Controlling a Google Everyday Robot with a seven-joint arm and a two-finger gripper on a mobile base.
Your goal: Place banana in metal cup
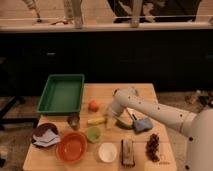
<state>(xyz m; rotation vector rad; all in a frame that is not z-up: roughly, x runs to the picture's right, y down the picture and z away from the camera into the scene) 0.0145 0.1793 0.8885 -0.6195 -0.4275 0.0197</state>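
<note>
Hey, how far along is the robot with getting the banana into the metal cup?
Nothing finished yet: the banana lies on the table, beside the metal cup, not in it. In hand: the gripper sits by the banana; whether it grips is unclear. Left: lift it, carry it to the cup, drop it in.

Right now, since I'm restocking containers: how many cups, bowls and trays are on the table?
Cups: 2 (metal cup, light green cup)
Bowls: 2 (orange bowl, white bowl)
Trays: 1 (green tray)
Total: 5
The tool is at the banana's right end.
</note>
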